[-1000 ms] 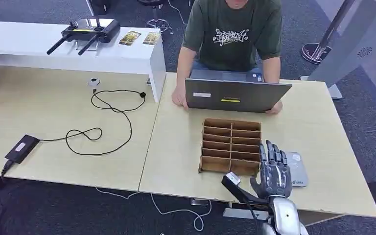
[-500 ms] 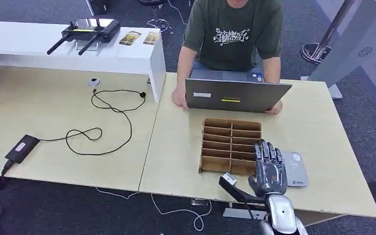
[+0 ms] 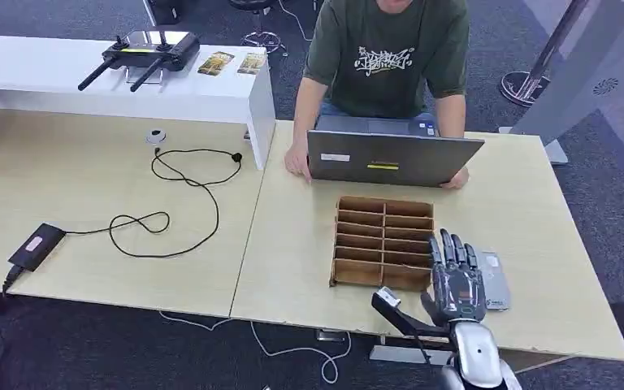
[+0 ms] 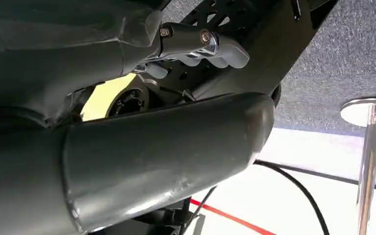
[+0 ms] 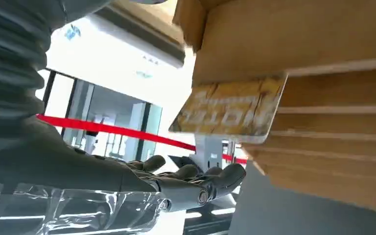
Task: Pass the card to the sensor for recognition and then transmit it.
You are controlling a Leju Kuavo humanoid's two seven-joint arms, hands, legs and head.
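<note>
**Right hand raised at near right corner of divider tray, card in tray beside fingers**

Head view: right hand is about level, back toward the camera, fingers straight and slightly apart, holding nothing. The fingertips overlap the near right corner of the wooden divider tray. Just right of the fingers lies the flat grey card sensor, partly hidden by the hand. Bare tabletop lies left of the tray and beyond the sensor, up to the right edge of the table.

Right wrist view: a gold printed card stands in the tray, one rounded corner past a divider edge. The fingers lie extended beside it, not touching; an open gap separates them from card and tray wall.

Beyond the fingertips, a grey laptop sits at the far edge with a person's hands at its sides.

Left hand: the left wrist view is too close and dark; I cannot tell how the fingers lie.
</note>
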